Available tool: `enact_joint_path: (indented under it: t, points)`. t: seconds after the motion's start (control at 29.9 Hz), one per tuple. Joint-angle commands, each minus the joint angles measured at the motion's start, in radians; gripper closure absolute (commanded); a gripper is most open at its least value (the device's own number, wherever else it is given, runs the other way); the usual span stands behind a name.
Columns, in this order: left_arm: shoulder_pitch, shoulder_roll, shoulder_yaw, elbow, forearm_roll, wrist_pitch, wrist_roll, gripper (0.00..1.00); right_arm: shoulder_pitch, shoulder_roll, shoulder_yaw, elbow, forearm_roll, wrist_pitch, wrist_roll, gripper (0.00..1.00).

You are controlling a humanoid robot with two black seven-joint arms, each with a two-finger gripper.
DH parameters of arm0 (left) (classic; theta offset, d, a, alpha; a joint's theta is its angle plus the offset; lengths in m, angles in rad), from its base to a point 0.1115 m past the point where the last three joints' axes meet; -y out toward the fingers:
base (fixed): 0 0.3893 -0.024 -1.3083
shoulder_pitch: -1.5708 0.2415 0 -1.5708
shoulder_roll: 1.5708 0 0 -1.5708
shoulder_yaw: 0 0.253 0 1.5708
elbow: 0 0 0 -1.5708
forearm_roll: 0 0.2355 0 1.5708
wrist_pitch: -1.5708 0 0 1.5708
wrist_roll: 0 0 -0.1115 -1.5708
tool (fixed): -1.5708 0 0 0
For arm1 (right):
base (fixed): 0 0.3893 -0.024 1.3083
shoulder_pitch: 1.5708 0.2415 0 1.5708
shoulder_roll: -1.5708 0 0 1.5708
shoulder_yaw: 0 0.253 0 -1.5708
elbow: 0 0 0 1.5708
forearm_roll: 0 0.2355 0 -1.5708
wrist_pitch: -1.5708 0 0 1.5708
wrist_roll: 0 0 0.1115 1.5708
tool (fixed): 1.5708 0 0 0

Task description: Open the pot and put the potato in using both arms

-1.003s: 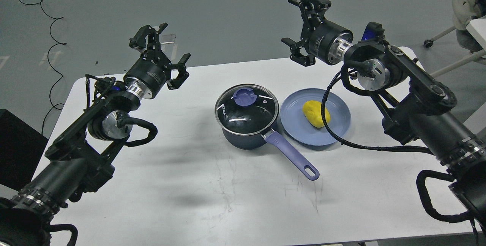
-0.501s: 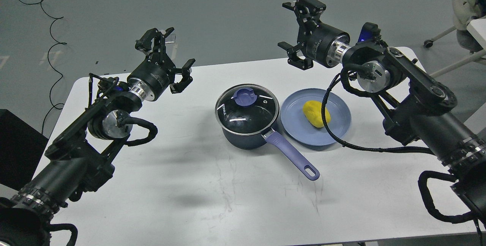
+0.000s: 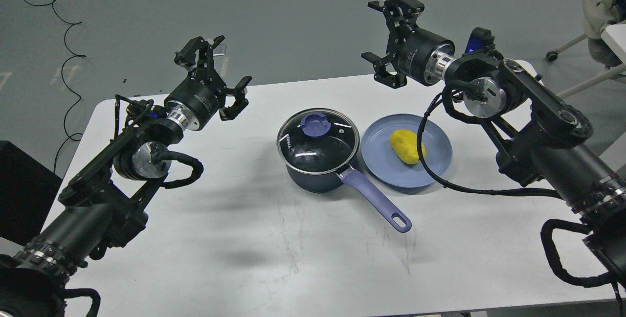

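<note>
The dark navy pot (image 3: 318,170) stands mid-table with its glass lid (image 3: 318,141) on; the purple knob (image 3: 314,124) is on top and the lavender handle (image 3: 379,200) points to the front right. The yellow potato (image 3: 407,146) lies on a flat blue plate (image 3: 386,165) just right of the pot. My left gripper (image 3: 215,75) is open and empty, raised above the table's far left, well left of the pot. My right gripper (image 3: 389,38) is open and empty, raised beyond the table's far edge, above and behind the plate.
The white table (image 3: 293,248) holds only the pot and plate. Black cables (image 3: 58,28) lie on the grey floor at the far left. A wheeled chair base (image 3: 577,48) and another table's corner stand at the far right.
The left gripper sank and shifted slightly right a second ago, then held still. The right gripper moved slightly left, then back right and up. Pot, lid and potato have not moved.
</note>
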Motion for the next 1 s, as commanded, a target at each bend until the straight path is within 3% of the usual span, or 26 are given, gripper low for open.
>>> enact_joint_path:
  t: [0.0,0.6,0.84,0.97]
  points:
    - [0.000,-0.003,0.000,-0.001,-0.001,0.004,0.003,0.02,-0.004,0.002,0.000,0.000,0.000,-0.001,0.000,0.00]
    - [0.002,-0.006,-0.008,0.000,-0.001,-0.003,0.002,0.02,-0.008,0.008,-0.002,0.002,0.000,-0.002,0.002,0.00]
    - [-0.058,0.008,-0.012,0.040,-0.001,0.075,-0.017,0.02,-0.010,0.006,-0.009,0.000,-0.003,-0.002,0.002,0.00]
    - [-0.073,0.072,0.014,-0.016,0.122,0.025,-0.018,0.02,-0.011,0.008,-0.006,0.000,-0.003,-0.002,0.005,0.00]
